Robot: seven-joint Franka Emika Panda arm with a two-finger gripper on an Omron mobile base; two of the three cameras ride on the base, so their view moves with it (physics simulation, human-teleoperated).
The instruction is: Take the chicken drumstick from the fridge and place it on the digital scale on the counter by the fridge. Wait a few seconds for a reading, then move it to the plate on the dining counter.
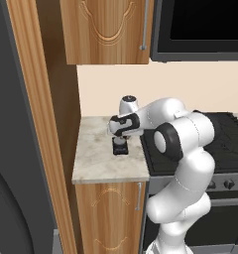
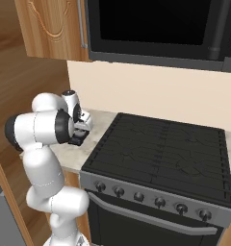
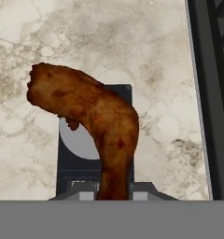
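We saw the chicken drumstick (image 3: pixel 93 121) in the hand view as a lumpy reddish-brown piece, its thin end running down between the gripper (image 3: pixel 114 195) fingertips and its thick end reaching up and to the left. The jaws stood narrow and were closed on that thin end, so the meat was held. Directly beneath it lay the digital scale (image 3: pixel 69 161), a dark flat slab with a pale round disc on its face; the drumstick covered much of it, and its thick end reached out past the slab's upper left corner over bare stone. Whether the meat touched the slab we could not tell.

The scale sat on the counter (image 1: pixel 93 154), a short beige marbled top. From the left base view we made out the gripper (image 1: pixel 120 147) pointing down just above the dark scale (image 1: pixel 120 151), near the counter's right edge. Just beside that edge was a black stove (image 2: pixel 160 144) with a row of knobs (image 2: pixel 158 201) along its front. Below the counter was a light wooden cabinet door (image 1: pixel 111 216) with carved lines and a metal handle (image 1: pixel 139 196). To the left stood a tall wooden panel (image 1: pixel 39 124), and above hung a carved wooden cupboard (image 1: pixel 106 30).
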